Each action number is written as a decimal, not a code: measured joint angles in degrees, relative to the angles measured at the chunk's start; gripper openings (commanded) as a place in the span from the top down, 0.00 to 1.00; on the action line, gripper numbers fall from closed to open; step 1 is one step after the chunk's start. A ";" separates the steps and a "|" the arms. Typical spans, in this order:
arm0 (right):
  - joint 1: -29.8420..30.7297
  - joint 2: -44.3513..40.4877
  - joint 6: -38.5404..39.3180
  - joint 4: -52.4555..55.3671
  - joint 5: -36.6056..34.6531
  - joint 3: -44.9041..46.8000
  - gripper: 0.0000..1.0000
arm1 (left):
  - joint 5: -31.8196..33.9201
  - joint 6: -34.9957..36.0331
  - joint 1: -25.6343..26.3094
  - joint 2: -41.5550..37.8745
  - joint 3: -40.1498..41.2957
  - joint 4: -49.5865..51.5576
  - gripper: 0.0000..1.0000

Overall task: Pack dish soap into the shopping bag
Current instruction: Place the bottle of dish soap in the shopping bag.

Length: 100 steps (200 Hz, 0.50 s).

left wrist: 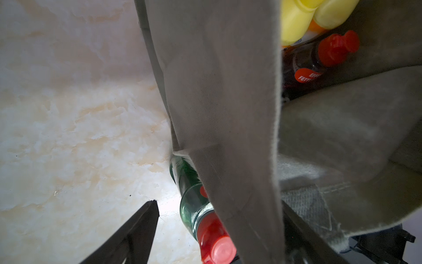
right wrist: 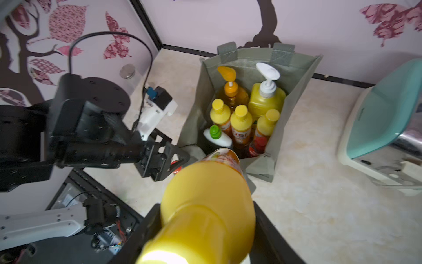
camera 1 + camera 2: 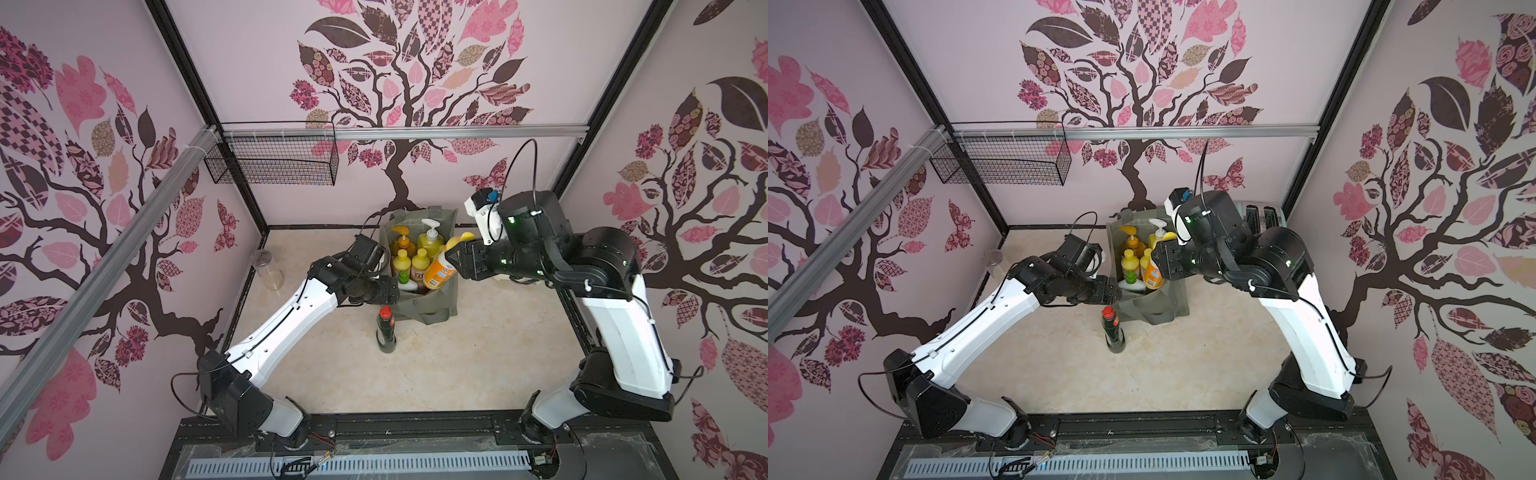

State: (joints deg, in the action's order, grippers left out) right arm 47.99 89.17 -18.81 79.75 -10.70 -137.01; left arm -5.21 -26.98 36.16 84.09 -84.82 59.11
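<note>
In both top views the right gripper (image 3: 452, 262) (image 3: 1158, 266) is clamped on a small orange bottle (image 3: 438, 272) (image 3: 1152, 274) with a yellow cap, which it holds tilted over the open mouth of the shopping bag (image 3: 444, 299) (image 3: 1179, 299). The left gripper (image 3: 392, 293) (image 3: 1116, 293) sits at the bag's near-left rim; from here I cannot tell how wide its fingers stand. A dark red-capped bottle (image 3: 385, 328) (image 3: 1113, 330) stands upright on the table (image 3: 478, 365), just outside the bag. The left wrist view shows the left gripper's (image 1: 219, 203) fingers (image 1: 137, 230) well apart. A fold of the bag's (image 1: 228, 102) fabric hangs between them, not pinched, and the dark red-capped bottle (image 1: 194, 201) shows in the same gap beside the fabric. In the right wrist view the right gripper's (image 2: 206, 205) fingers (image 2: 271, 228) press on both sides of the small orange bottle (image 2: 205, 194), whose base points toward the bag (image 2: 299, 96). Inside the bag stand an orange pump bottle (image 2: 231, 92), a yellow pump bottle (image 2: 267, 102), three yellow-capped bottles (image 2: 241, 123), a white green-capped bottle (image 2: 217, 137) and a red bottle (image 2: 257, 146).
</note>
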 measured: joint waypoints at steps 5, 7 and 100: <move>-0.46 0.33 0.87 -0.39 -0.46 0.09 0.89 | 0.00 0.00 0.00 0.00 0.00 -0.04 0.18; -0.57 0.46 1.14 -0.52 -0.68 0.09 0.89 | 0.00 0.00 0.02 0.00 0.00 -0.07 0.18; -4.26 2.27 7.74 -12.68 0.07 12.39 0.89 | 0.07 0.28 0.11 -0.07 -0.17 0.04 0.18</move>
State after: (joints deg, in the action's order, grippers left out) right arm 43.72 91.44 -11.07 67.07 -10.63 -124.62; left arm -5.15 -26.70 36.27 84.03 -84.99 59.16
